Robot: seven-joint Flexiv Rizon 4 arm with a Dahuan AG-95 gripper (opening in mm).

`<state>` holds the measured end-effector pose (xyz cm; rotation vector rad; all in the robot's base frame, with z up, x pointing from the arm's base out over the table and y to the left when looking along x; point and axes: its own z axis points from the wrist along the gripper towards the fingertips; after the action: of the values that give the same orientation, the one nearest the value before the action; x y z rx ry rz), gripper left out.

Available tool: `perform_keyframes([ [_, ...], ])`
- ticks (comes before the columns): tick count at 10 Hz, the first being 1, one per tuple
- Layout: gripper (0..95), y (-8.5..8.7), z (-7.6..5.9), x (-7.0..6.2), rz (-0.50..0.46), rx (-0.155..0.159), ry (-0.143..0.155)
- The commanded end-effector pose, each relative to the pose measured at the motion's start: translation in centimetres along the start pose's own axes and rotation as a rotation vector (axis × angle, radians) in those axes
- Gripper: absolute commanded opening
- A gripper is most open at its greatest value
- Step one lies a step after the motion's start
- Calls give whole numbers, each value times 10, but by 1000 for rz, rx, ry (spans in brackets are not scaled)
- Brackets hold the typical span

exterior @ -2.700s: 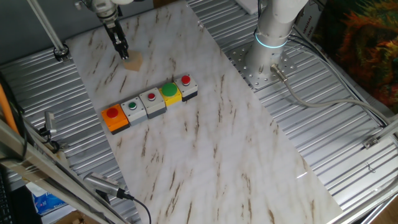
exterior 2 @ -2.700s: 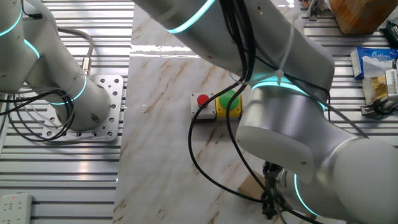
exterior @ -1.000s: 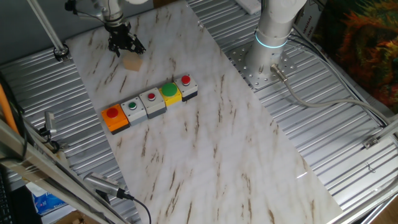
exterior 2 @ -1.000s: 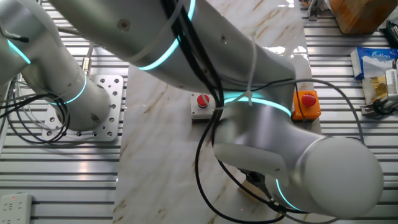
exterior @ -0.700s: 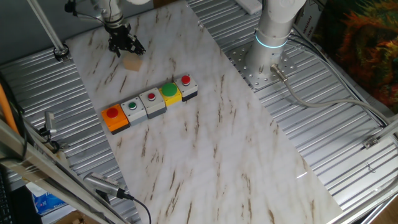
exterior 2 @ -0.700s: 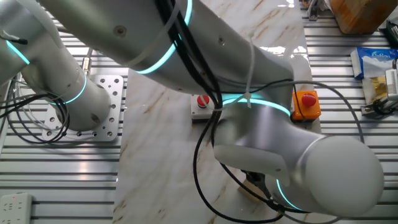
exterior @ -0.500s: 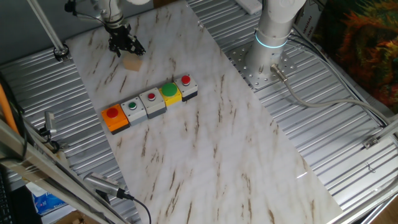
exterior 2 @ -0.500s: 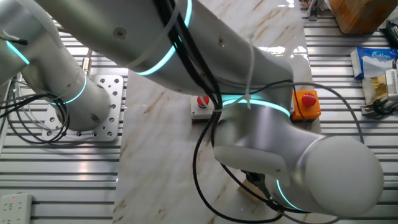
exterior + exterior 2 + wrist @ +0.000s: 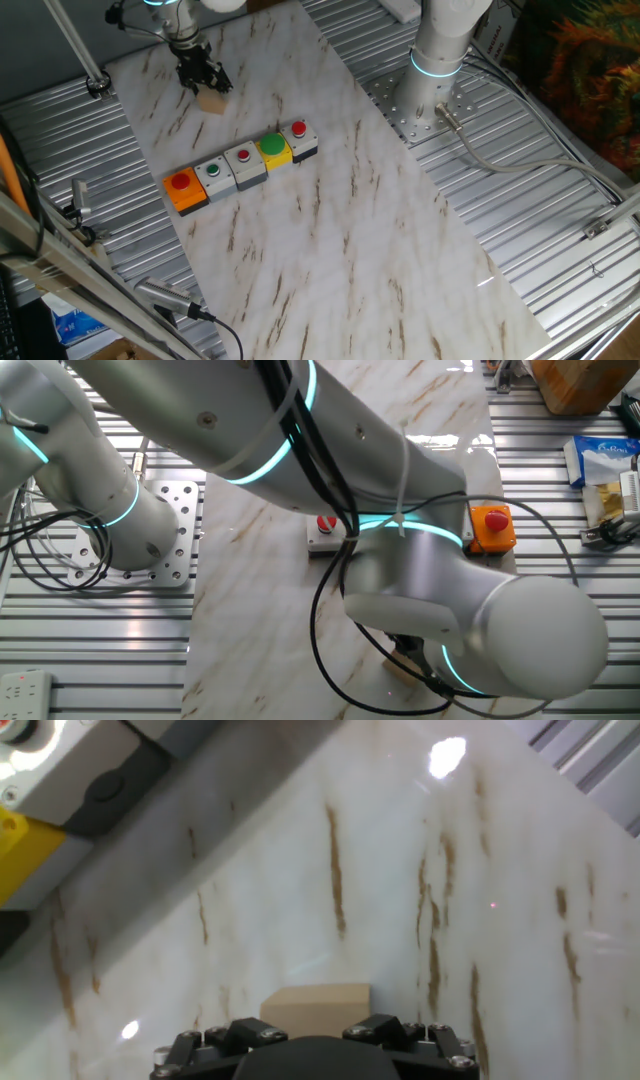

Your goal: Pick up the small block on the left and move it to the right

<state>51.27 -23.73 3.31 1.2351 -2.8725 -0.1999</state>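
The small block [image 9: 212, 101] is a plain tan wooden cube on the marble board [image 9: 330, 230], at the far left end. My gripper [image 9: 205, 84] is right over it, fingers spread on either side, open and low around its top. In the hand view the block [image 9: 318, 1003] sits between the two black finger mounts at the bottom edge; the fingertips themselves are hidden. In the other fixed view the arm covers part of the block.
A row of button boxes lies diagonally on the board: orange [image 9: 182, 190], grey [image 9: 214, 176], grey [image 9: 244, 165], yellow [image 9: 274, 149], grey [image 9: 301, 138]. The row is close to the block. Ribbed metal table surrounds the board; the arm base [image 9: 432, 90] stands at the back.
The gripper has turned and opened since the earliest frame and has sunk slightly toward the block. The block has not moved.
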Motion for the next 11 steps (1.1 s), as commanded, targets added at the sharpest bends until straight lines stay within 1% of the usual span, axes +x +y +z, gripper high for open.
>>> perform_keyframes([
  [1,570,-1,-2,-1,42,1,8],
  [2,380,-1,-2,-1,44,6,13],
  [4,380,-1,-2,-2,45,10,17],
  [5,380,-1,-3,-2,44,15,14],
  [6,380,-2,-4,-3,49,14,21],
  [7,380,-2,-8,-5,62,7,25],
  [8,380,-3,-11,-5,66,6,32],
  [11,380,-2,-25,-7,74,-2,40],
])
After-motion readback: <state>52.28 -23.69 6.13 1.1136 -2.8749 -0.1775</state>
